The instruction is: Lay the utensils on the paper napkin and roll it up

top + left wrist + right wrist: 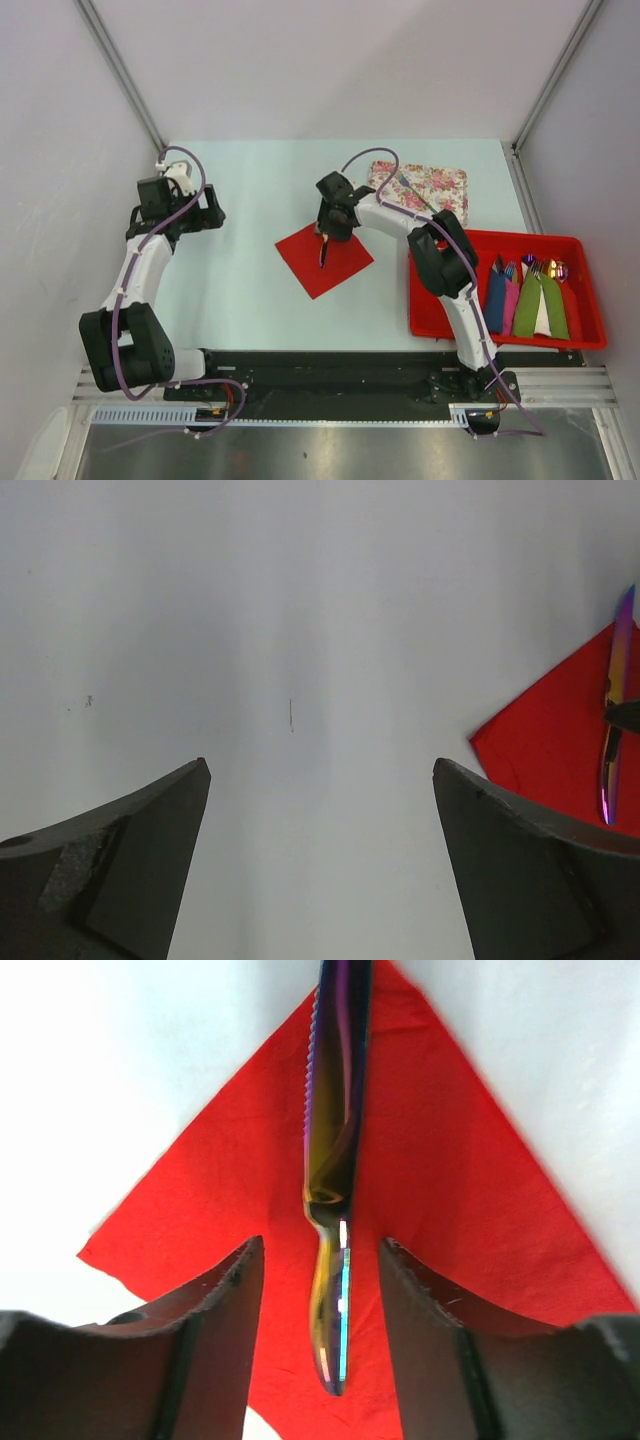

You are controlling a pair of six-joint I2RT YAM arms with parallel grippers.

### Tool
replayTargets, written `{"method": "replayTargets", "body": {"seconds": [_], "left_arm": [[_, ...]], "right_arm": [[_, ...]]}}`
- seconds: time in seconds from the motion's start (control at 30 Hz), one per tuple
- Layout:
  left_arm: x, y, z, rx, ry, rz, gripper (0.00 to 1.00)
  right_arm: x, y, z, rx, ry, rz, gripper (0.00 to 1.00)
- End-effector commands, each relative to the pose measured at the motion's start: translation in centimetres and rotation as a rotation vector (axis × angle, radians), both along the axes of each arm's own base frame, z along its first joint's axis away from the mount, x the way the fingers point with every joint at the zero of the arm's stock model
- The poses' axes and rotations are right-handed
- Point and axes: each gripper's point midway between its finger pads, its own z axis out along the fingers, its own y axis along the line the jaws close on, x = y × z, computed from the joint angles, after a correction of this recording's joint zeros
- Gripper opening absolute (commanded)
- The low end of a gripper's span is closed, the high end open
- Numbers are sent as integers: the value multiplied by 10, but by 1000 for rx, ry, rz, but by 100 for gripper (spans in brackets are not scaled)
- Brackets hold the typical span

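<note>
Nearest to us on the right, the red tray [583, 290] sits at the table's [250, 180] front edge, well apart from the napkin. It holds a blue roll [496, 298], a pink roll [511, 300] and green rolls [526, 305] side by side, with shiny cutlery tips poking out of their far ends.

Further in, near the middle of the table, we find the red paper napkin [300, 258] lying flat and turned corner-on like a diamond. A knife [335, 1110] with a purple-blue iridescent sheen and a serrated edge lies along the napkin's diagonal.

The right end effector [320, 1242] hangs directly above the knife's handle. Its fingers [225, 1300] straddle the handle with a narrow gap, and red paper shows on both sides, so they grip nothing.

The left end effector [320, 765] hovers over bare table well to the left of the napkin. It is spread wide and empty, and its wrist view catches the napkin's corner and the knife at the right edge.

Farthest back, beyond the right arm's wrist, we see a floral-patterned mat [430, 185] lying flat, apart from both the napkin and the tray.
</note>
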Motion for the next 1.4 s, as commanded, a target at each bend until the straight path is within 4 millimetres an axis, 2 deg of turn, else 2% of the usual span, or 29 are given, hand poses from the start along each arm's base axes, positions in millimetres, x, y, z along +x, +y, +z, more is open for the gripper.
{"method": "replayTargets", "body": {"seconds": [0.0, 0.03, 0.07, 0.17, 0.2, 0.27, 0.3, 0.33, 0.37, 0.43, 0.47, 0.5, 0.53, 0.57, 0.6, 0.63, 0.7, 0.77, 0.8, 0.83, 0.87, 0.93, 1.1, 1.13, 1.37], "left_arm": [[9, -11, 26, -38, -65, -74, 100], [10, -16, 30, -54, -83, -103, 100], [11, -19, 35, -63, -99, -118, 100], [17, -27, 47, -79, -141, -175, 100], [20, -27, 50, -80, -149, -181, 100], [27, -33, 55, -99, -163, -218, 100], [30, -35, 59, -107, -175, -228, 100], [33, -35, 61, -114, -180, -228, 99], [37, -39, 62, -132, -182, -243, 100], [42, -41, 66, -153, -196, -250, 100], [45, -45, 67, -161, -201, -269, 100], [48, -45, 65, -164, -198, -273, 100], [50, -46, 64, -164, -194, -277, 100], [53, -48, 66, -161, -198, -287, 100], [55, -49, 61, -157, -182, -294, 100], [57, -50, 59, -152, -176, -300, 100], [60, -52, 57, -139, -169, -307, 100], [63, -52, 51, -125, -155, -290, 100], [65, -48, 48, -106, -143, -265, 100], [66, -47, 44, -103, -130, -261, 100], [68, -48, 45, -98, -131, -261, 100], [69, -47, 42, -96, -124, -254, 100], [67, -57, 40, -79, -111, -258, 100], [67, -57, 40, -72, -110, -252, 100], [65, -62, 36, -57, -101, -250, 100]], "right_arm": [[32, -12, 74, 50, -156, 73, 59], [37, -11, 99, 76, -206, 100, 61], [43, -17, 110, 84, -229, 119, 62], [46, -22, 145, 98, -328, 323, 68], [52, -37, 147, 87, -333, 343, 75], [52, -48, 154, 106, -355, 465, 83], [61, -70, 153, 112, -349, 467, 84], [59, -74, 156, 123, -375, 555, 83], [65, -87, 157, 96, -395, 566, 83], [79, -116, 152, -12, -424, 584, 82], [86, -127, 143, -69, -433, 640, 81], [89, -136, 143, -90, -419, 650, 76], [98, -155, 140, -116, -411, 632, 74], [105, -166, 125, -141, -385, 648, 72], [106, -178, 120, -147, -355, 646, 69], [116, -193, 126, -155, -372, 636, 68], [123, -211, 106, -182, -335, 665, 64], [137, -228, 103, -196, -340, 655, 60], [136, -233, 85, -193, -296, 676, 57], [143, -236, 90, -200, -314, 679, 55], [145, -239, 87, -207, -308, 681, 53], [148, -247, 72, -225, -284, 688, 51], [163, -264, 54, -269, -286, 661, 51], [163, -265, 44, -269, -271, 668, 51], [162, -272, 10, -297, -219, 698, 49]]}}
